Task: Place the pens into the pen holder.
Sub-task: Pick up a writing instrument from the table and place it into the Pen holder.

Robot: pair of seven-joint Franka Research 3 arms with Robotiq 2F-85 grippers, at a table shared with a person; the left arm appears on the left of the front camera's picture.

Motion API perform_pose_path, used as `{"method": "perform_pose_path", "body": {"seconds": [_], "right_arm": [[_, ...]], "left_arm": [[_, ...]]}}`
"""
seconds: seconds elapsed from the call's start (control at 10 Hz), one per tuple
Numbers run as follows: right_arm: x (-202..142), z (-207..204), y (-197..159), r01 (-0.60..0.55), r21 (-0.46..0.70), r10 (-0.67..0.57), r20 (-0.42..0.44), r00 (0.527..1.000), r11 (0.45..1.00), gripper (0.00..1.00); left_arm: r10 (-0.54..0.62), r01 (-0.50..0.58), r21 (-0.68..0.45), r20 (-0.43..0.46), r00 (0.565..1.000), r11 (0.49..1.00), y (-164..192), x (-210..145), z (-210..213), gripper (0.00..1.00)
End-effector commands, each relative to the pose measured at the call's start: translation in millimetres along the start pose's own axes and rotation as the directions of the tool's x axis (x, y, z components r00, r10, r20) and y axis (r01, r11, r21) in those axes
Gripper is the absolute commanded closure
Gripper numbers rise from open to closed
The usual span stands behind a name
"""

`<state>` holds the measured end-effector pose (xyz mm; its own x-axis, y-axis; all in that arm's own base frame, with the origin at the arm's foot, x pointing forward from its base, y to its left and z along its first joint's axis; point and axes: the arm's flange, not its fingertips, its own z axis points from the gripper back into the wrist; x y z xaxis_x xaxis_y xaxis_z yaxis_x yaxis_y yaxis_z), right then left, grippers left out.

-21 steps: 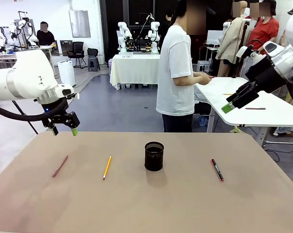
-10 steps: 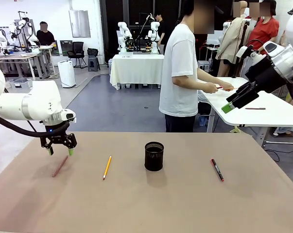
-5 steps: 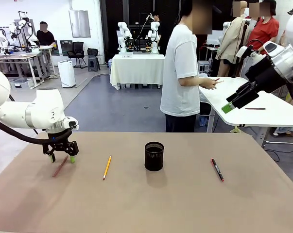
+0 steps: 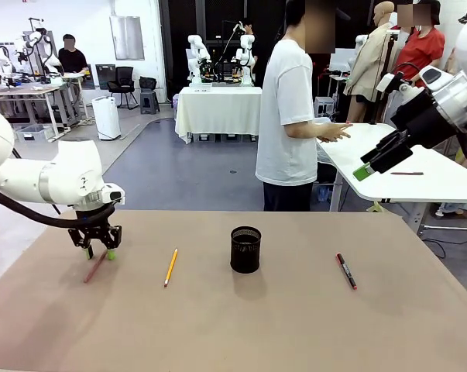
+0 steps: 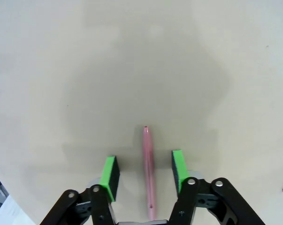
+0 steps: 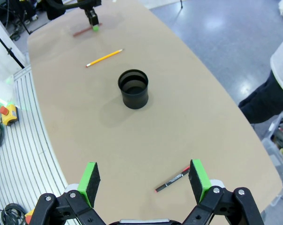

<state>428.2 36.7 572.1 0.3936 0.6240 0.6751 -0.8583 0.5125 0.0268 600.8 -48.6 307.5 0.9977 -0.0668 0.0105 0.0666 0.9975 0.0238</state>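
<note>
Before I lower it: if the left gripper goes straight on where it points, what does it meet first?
The dark red pen, lying between the left gripper's green pads, with the table right beneath it. How close the tips are to the surface is unclear.

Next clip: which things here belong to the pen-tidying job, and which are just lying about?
Job:
- dark red pen, straddled by the left gripper
- yellow pencil
- black marker with red ends
- black mesh pen holder

Lying about:
- reddish pen on the white side table behind
</note>
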Motion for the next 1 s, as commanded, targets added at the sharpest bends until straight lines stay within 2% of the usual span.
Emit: {"method": "perform_pose_path", "body": {"seconds": [0.0, 0.4, 0.6, 0.7, 0.8, 0.9], "right_arm": [[1, 1, 0, 0.000, -0.002, 0.000, 0.011, 1.000, 1.000, 0.00], [1, 1, 0, 0.000, -0.002, 0.000, 0.011, 1.000, 1.000, 0.00], [1, 1, 0, 0.000, -0.002, 0.000, 0.011, 1.000, 1.000, 0.00], [1, 1, 0, 0.000, -0.002, 0.000, 0.011, 1.000, 1.000, 0.00], [1, 1, 0, 0.000, -0.002, 0.000, 0.011, 1.000, 1.000, 0.00], [1, 1, 0, 0.000, -0.002, 0.000, 0.011, 1.000, 1.000, 0.00]], "left_arm": [[0.022, -0.023, 0.049, 0.006, 1.000, 0.999, -4, -12, -3, 1.00], [0.022, -0.020, 0.067, -0.025, 0.999, 0.998, -6, -16, 4, 1.00], [0.009, -0.009, -0.002, -0.012, 1.000, 1.000, -7, -18, 14, 1.00], [-0.028, 0.026, -0.081, -0.018, 0.999, 0.996, -6, -20, 25, 1.00], [-0.107, 0.097, -0.210, -0.032, 0.994, 0.973, -8, -23, 39, 1.00], [-0.207, 0.191, -0.342, -0.010, 0.978, 0.920, -9, -27, 56, 1.00]]}}
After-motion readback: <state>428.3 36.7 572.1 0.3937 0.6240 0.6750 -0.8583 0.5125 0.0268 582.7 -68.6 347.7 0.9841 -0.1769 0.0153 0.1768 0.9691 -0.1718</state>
